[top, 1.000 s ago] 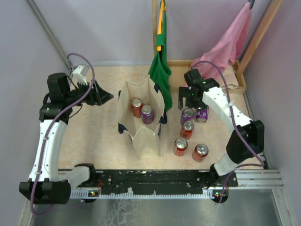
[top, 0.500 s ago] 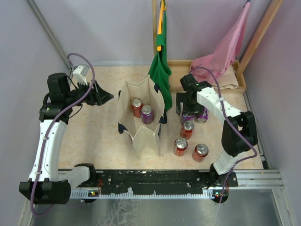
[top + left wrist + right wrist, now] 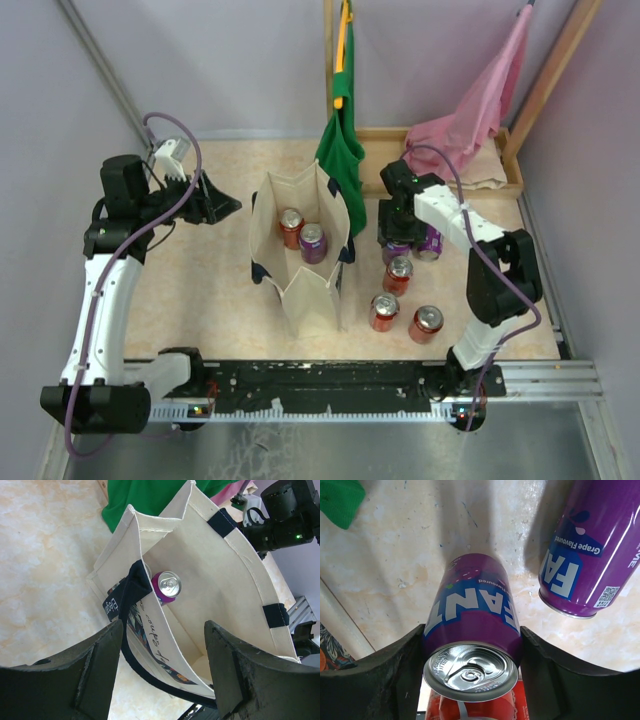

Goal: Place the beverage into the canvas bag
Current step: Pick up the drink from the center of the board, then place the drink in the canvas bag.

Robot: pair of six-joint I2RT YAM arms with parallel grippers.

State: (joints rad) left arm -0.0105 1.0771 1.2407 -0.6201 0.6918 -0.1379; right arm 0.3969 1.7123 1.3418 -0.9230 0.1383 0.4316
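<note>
Two claws work over a beige, marble-patterned desk [image 3: 210, 290] hemmed in by pale lilac walls [image 3: 230, 60], with a black rail [image 3: 320, 378] running along its near edge. The right claw [image 3: 471, 630] is closed around an upright purple Fanta can [image 3: 472, 612], its dark fingers [image 3: 395, 680] flat against both sides. The can stands on the desk just right of the canvas bag [image 3: 312, 300], outside it. A second grape can [image 3: 580, 555] lies on its side just beside it, and three red cans [image 3: 384, 312] stand nearer the rail. The cream bag, navy-strapped, stands open-mouthed at mid-desk with a red tin [image 3: 290, 222] and a purple tin [image 3: 167, 585] upright on its floor. The left claw [image 3: 164, 630] hovers off the bag's left side, jaws spread wide and holding nothing. At the back, a green cloth bag [image 3: 340, 150] and a pink cloth bag [image 3: 470, 110] hang from a wooden frame [image 3: 555, 60], the pink one's lower end lying on a shallow wooden tray [image 3: 505, 185].
</note>
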